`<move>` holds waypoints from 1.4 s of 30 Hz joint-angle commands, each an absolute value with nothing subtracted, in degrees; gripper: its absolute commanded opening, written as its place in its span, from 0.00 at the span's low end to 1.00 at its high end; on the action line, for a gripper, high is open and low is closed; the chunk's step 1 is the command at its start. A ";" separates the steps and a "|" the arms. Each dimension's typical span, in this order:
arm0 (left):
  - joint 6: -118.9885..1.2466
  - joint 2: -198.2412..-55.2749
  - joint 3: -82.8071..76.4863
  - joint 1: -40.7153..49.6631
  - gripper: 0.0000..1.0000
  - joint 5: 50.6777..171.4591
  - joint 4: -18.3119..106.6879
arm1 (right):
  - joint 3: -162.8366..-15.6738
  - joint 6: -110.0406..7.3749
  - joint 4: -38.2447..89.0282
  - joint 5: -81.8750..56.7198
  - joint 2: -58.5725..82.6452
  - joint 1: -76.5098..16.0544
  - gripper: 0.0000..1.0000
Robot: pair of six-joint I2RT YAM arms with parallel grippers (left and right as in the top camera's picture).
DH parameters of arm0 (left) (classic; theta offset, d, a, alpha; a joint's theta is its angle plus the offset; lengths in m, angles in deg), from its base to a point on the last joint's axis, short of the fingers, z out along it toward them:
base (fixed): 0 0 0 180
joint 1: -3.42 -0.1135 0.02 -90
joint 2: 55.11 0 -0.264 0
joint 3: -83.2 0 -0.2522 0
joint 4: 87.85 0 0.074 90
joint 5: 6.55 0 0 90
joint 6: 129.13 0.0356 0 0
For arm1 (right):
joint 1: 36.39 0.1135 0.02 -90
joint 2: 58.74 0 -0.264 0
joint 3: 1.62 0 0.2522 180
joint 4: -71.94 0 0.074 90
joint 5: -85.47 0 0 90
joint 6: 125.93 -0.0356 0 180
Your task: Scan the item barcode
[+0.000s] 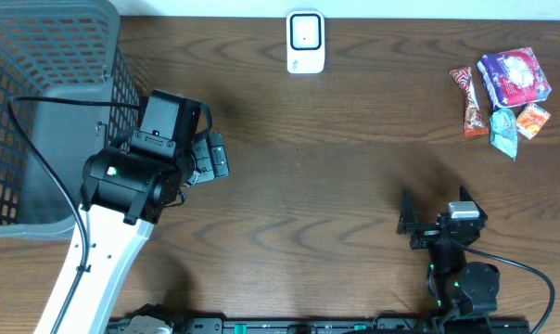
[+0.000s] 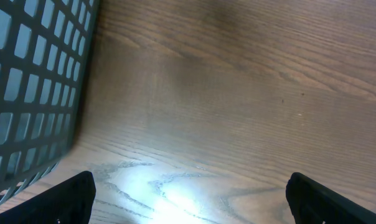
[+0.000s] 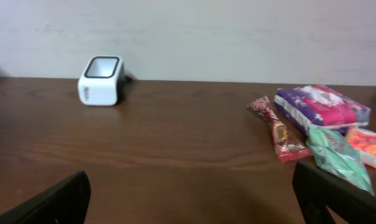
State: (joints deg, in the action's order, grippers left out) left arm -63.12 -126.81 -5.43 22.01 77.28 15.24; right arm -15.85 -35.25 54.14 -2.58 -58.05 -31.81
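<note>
- Four snack items lie clustered at the far right of the table: a purple packet, a red-brown wrapped bar just left of it, a teal packet and a small orange packet on the near side.
- No barcode can be made out on them.
- The white scanner, with its dark-rimmed window, stands at the far edge near the middle.
- The left gripper is released, jaws wide over bare wood beside the grey mesh basket.
- The right gripper is likewise spread and empty, at the near right, well apart from the items.
</note>
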 commanded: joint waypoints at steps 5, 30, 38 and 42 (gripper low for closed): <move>-62.79 -127.03 -5.17 21.97 0.98 76.73 14.98 | -15.70 -35.68 53.77 -2.16 -58.44 -33.01 0.99; -62.79 -127.03 -5.17 21.97 0.98 76.73 14.98 | -15.70 -35.66 53.93 -3.17 -58.42 -34.11 0.99; -62.79 -127.03 -5.17 21.97 0.98 76.73 14.98 | -15.70 -35.66 53.93 -3.17 -58.42 -34.09 0.99; -62.79 -127.03 -5.17 21.97 0.98 76.73 14.98 | -15.70 -35.66 53.93 -3.17 -58.42 -34.11 0.99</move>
